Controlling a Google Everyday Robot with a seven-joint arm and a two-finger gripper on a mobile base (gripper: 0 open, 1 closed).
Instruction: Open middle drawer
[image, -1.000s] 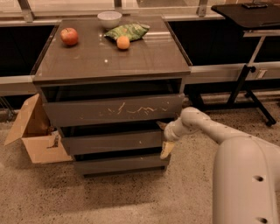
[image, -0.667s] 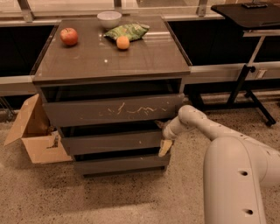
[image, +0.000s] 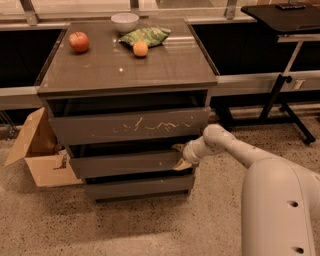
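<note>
The cabinet fills the centre of the frame, with bare floor below it and a cardboard box at its left. The arm comes in from the lower right. The middle drawer lies just under the scratched front. The gripper is at the drawer's right end, its fingers spread apart and touching the drawer's edge.

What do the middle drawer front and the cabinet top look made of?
The middle drawer looks like laminated board: matte grey-brown, flat, nearly unmarked. The cabinet top is glossy, perhaps glass or lacquer, since it shows bright reflections. The gripper is at that drawer's right end.
</note>
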